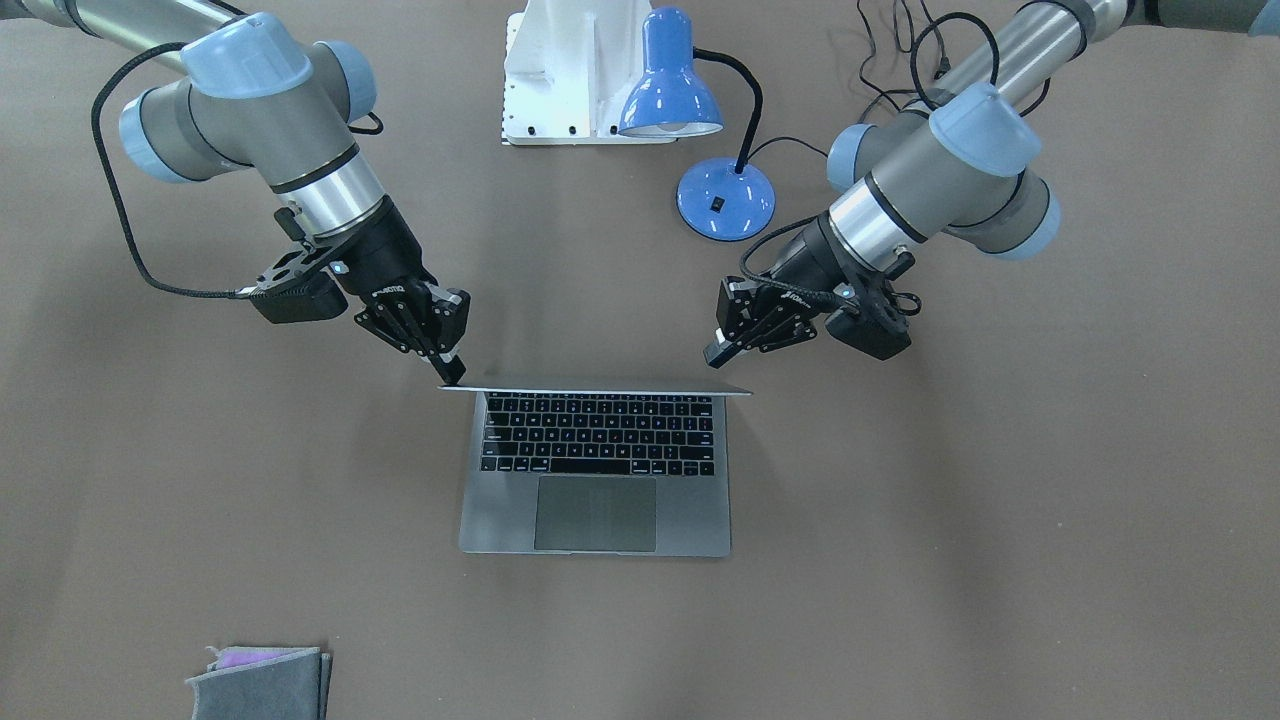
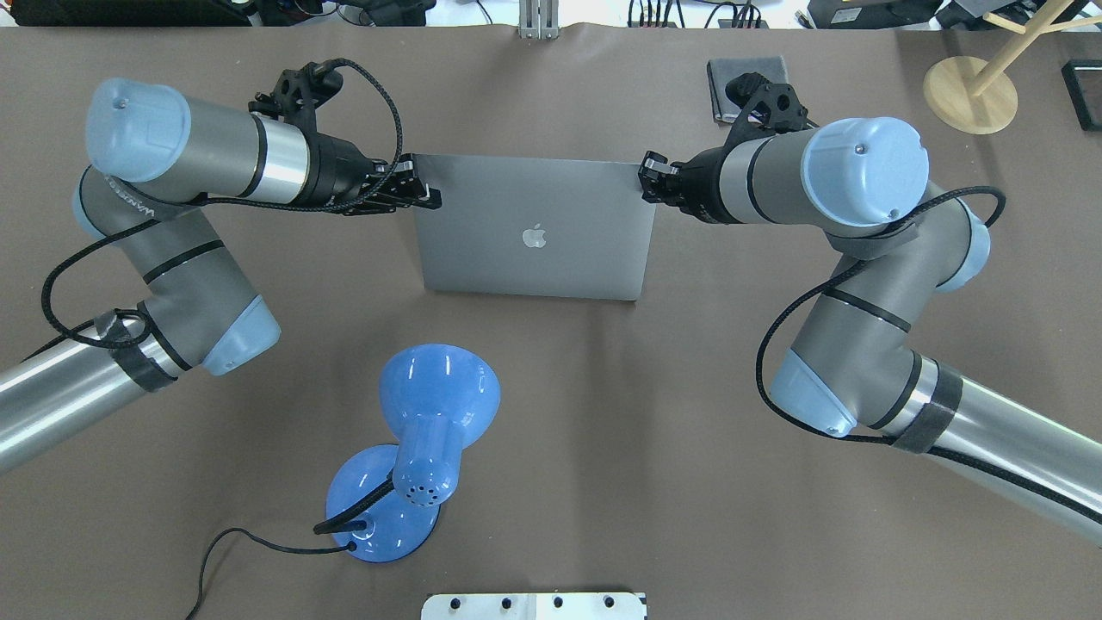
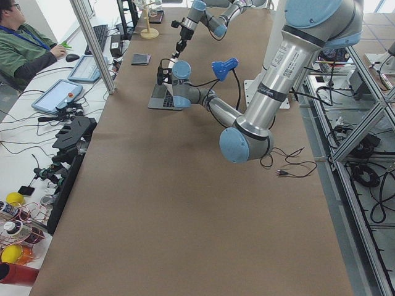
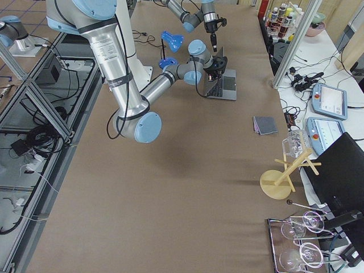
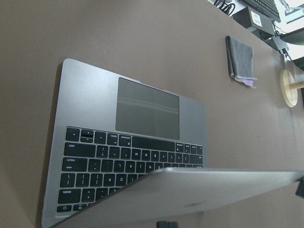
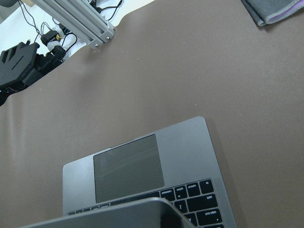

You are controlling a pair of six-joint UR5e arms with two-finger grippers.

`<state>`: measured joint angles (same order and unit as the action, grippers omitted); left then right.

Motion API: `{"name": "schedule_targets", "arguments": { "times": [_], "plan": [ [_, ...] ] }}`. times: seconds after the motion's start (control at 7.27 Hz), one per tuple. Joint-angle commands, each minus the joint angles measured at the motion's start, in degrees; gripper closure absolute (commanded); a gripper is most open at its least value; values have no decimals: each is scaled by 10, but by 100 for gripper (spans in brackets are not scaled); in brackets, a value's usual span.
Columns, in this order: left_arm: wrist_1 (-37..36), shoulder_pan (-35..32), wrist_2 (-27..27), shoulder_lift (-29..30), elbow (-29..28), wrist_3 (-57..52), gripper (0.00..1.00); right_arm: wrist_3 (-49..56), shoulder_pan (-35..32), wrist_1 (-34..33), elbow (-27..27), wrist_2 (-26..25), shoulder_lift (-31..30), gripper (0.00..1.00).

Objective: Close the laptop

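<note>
The laptop stands open mid-table, a slim grey metal one with black keys and a large trackpad. Its lid is raised, tilted slightly, with the light apple logo facing the robot. My left gripper is shut, its tip at the lid's upper corner on my left side. My right gripper is shut, its tip against the lid's other upper corner. Both wrist views look over the lid's top edge onto the keyboard and trackpad. The screen is hidden.
A blue desk lamp with a cable stands behind the laptop, on the robot's side and to its left. A folded grey cloth lies at the far right. A wooden stand is in the far right corner. The white robot base is nearby.
</note>
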<state>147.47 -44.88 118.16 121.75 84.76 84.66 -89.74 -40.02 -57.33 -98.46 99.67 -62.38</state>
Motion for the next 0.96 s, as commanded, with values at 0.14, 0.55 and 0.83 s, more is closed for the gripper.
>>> {"name": "schedule_targets", "arguments": {
  "times": [0.14, 0.55, 0.83],
  "plan": [
    [-22, -7, -42, 55, -90, -32, 100, 4, -9, -1, 62, 0, 31, 100],
    [-60, -5, -93, 109, -171, -57, 100, 10, -12, 1, 146, -4, 73, 100],
    [-87, -2, -113, 116, -209, -93, 100, 11, -9, 2, 227, -16, 109, 100]
  ]
}}
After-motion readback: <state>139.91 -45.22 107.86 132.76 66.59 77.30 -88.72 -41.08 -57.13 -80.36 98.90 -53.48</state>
